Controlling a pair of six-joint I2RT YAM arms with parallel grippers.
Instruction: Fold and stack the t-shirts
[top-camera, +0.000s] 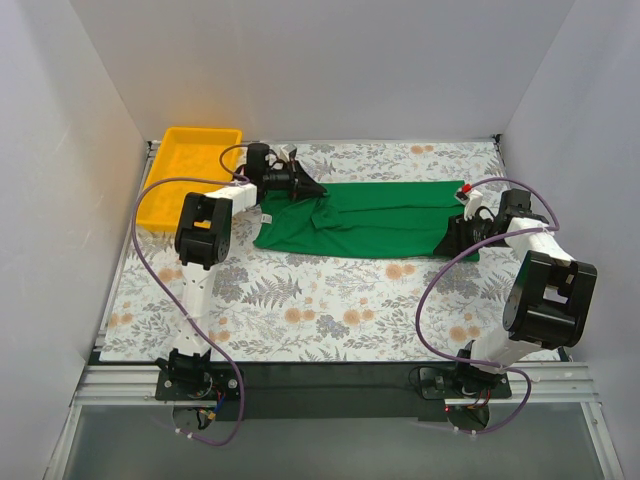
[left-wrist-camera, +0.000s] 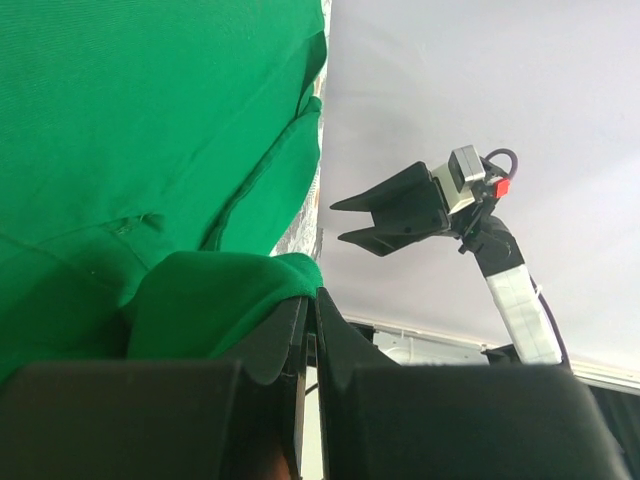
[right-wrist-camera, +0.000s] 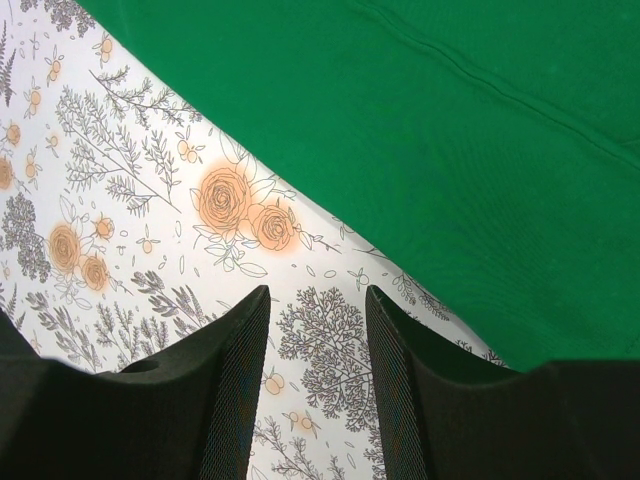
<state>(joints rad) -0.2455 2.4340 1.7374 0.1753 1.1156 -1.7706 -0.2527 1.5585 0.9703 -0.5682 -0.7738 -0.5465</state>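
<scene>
The green t-shirt lies as a long folded band across the middle of the floral table. My left gripper is at the shirt's left end, shut on a fold of its cloth, which bunches over the fingertips in the left wrist view. My right gripper is open and empty, low over the table at the shirt's right end. In the right wrist view the shirt fills the upper right, with its edge just ahead of the open gripper.
A yellow plastic tray stands at the back left corner. White walls enclose the table on three sides. The floral tablecloth is bare in front of the shirt. The right arm also shows in the left wrist view.
</scene>
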